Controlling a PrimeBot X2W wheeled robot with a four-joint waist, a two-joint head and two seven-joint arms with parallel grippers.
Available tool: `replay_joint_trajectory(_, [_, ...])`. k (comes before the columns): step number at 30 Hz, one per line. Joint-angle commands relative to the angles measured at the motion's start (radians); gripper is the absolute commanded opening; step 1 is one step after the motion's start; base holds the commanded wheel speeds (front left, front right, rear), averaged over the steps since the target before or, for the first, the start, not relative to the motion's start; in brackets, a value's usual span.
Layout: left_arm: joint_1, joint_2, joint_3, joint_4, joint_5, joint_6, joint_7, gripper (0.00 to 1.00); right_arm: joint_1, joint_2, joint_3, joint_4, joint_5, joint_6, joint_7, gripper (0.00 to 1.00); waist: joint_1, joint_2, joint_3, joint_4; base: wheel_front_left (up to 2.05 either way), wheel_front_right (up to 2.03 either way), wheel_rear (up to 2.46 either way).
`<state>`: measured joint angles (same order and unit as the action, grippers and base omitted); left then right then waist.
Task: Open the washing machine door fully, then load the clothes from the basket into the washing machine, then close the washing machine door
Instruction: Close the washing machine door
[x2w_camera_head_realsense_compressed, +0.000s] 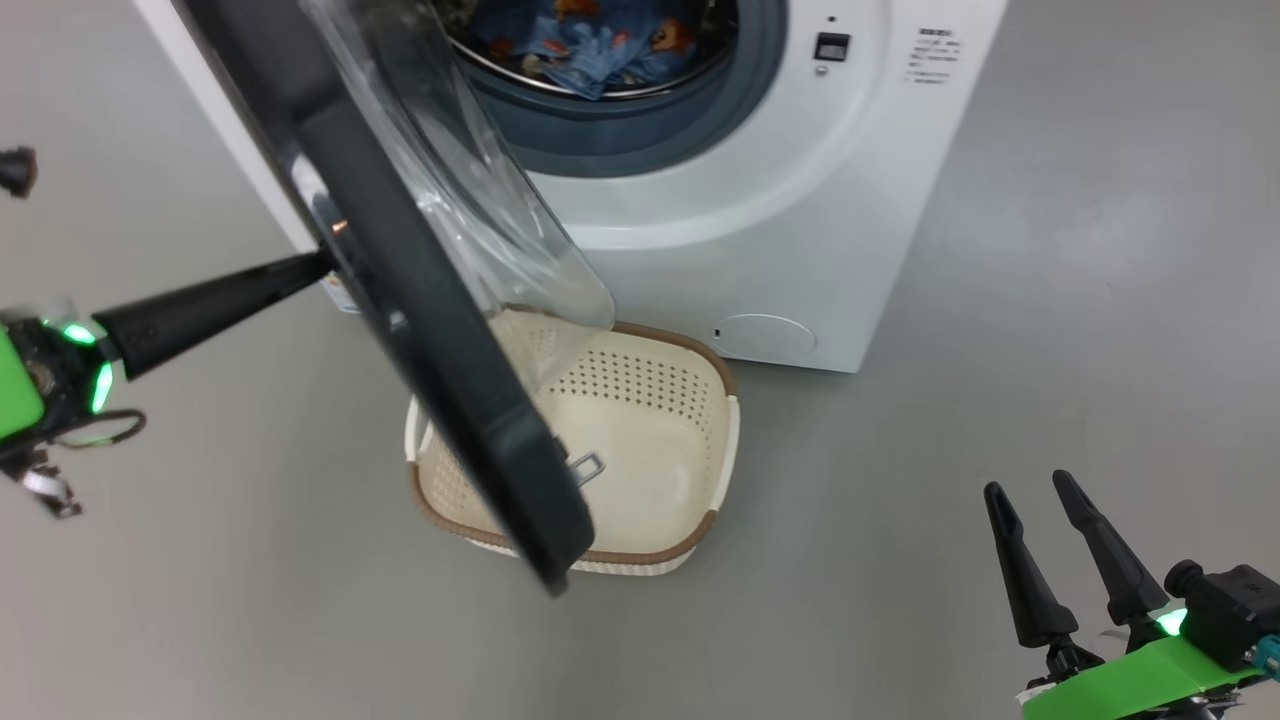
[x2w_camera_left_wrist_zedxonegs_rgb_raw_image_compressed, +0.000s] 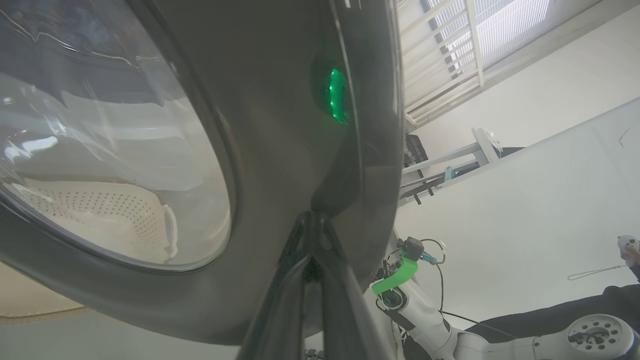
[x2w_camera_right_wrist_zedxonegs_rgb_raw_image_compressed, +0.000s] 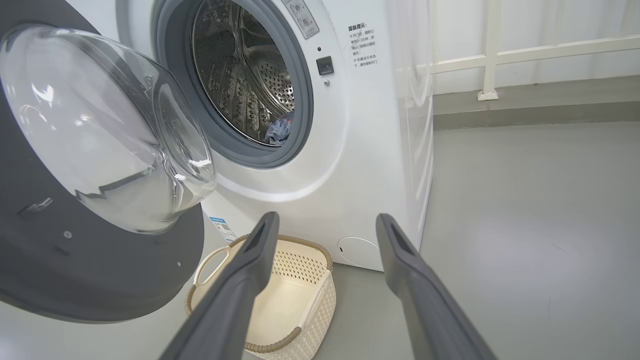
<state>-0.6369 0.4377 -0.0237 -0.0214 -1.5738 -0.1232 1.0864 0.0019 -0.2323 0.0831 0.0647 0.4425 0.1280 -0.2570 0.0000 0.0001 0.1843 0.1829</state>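
**Loading done, door closing left**

The left end effector (x2w_camera_head_realsense_compressed: 318, 262), at the left middle of the head view, is being held shut with nothing gripped. Its tip is being rested against the glossy black outer rim of the washing machine door (x2w_camera_head_realsense_compressed: 440, 400). The right end effector (x2w_camera_head_realsense_compressed: 1027, 485), at the lower right, is being held wide and empty, well apart from everything else. The door is being seen almost edge-on across the centre of the frame, partly open. Its glass bulge is hanging over the basket (x2w_camera_head_realsense_compressed: 640, 555), which is standing on the floor just in front of the washing machine (x2w_camera_head_realsense_compressed: 760, 220). No fabric is being shown in the basket. The clothes (x2w_camera_head_realsense_compressed: 600, 45) are lying in the drum at the top of the frame. From this, the opening and the loading are being judged as done. Only the closing of the door is being left, and the left tip is being judged well placed for that push.
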Motion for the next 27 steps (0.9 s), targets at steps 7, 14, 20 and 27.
replay_joint_trajectory(7, [-0.112, -0.009, 0.007, 0.001, 0.039, -0.007, -0.06, 0.0, -0.025, 0.006, 0.013, -0.031, -0.005, 0.003, -0.005, 1.0, 0.0, -0.0001, 0.023, -0.086, 0.0, 0.0, 0.0])
replay_joint_trajectory(14, [-0.165, -0.032, -0.011, 0.042, 0.066, -0.007, -0.121, 0.0, -0.034, 0.018, 0.005, -0.032, -0.005, 0.003, -0.005, 1.0, 0.0, -0.0001, 0.04, -0.131, 0.0, 0.0, 0.0])
replay_joint_trajectory(20, [-0.18, -0.036, -0.028, 0.06, 0.072, -0.007, -0.16, 0.0, -0.035, 0.025, -0.001, -0.029, -0.007, 0.003, -0.005, 1.0, 0.0, -0.0001, 0.041, -0.138, 0.0, 0.0, 0.0])
replay_joint_trajectory(27, [-0.143, -0.019, -0.032, 0.052, 0.063, -0.007, -0.18, 0.0, -0.03, 0.023, -0.003, -0.024, -0.007, 0.003, -0.005, 1.0, 0.0, -0.0001, 0.023, -0.117, 0.0, 0.0, 0.0])
